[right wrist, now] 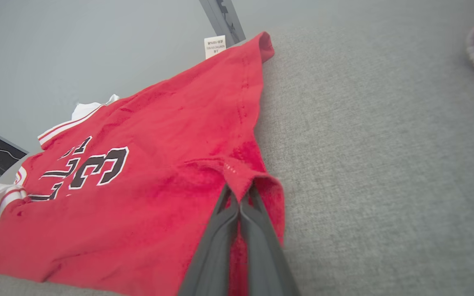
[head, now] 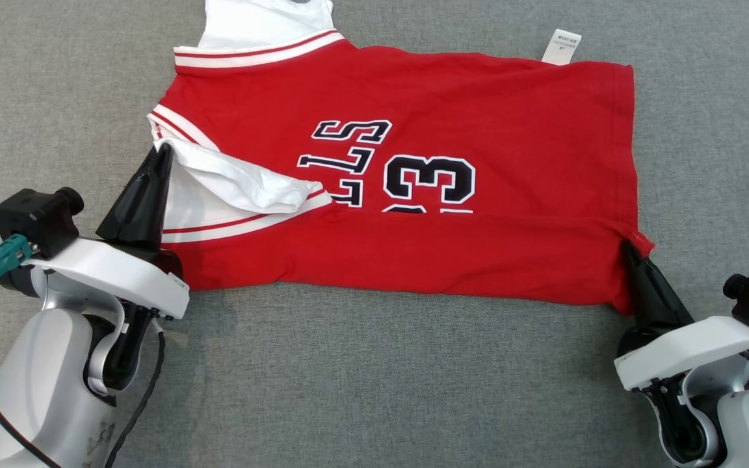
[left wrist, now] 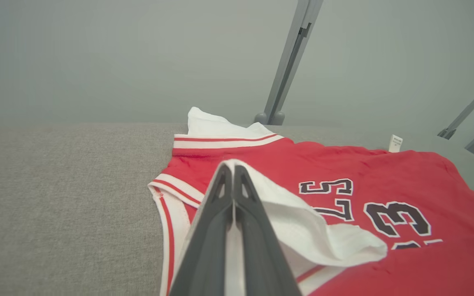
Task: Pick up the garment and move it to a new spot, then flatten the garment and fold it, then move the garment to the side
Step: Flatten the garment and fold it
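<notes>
Forearms low; left gripper (head: 162, 155) clamped white armhole flap of jersey (head: 511, 130), fingers tilted right; right gripper (head: 629, 249) clamped hem corner, fingers tilted left.

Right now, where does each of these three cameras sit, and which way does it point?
Head view: on the robot's head, looking down on the red jersey; left end effector and right end effector hold it.
Left wrist view: on the left wrist, looking along its shut fingers across the armholes.
Right wrist view: on the right wrist, looking along its fingers past the hem.
Shared: all three show the white label.
</notes>
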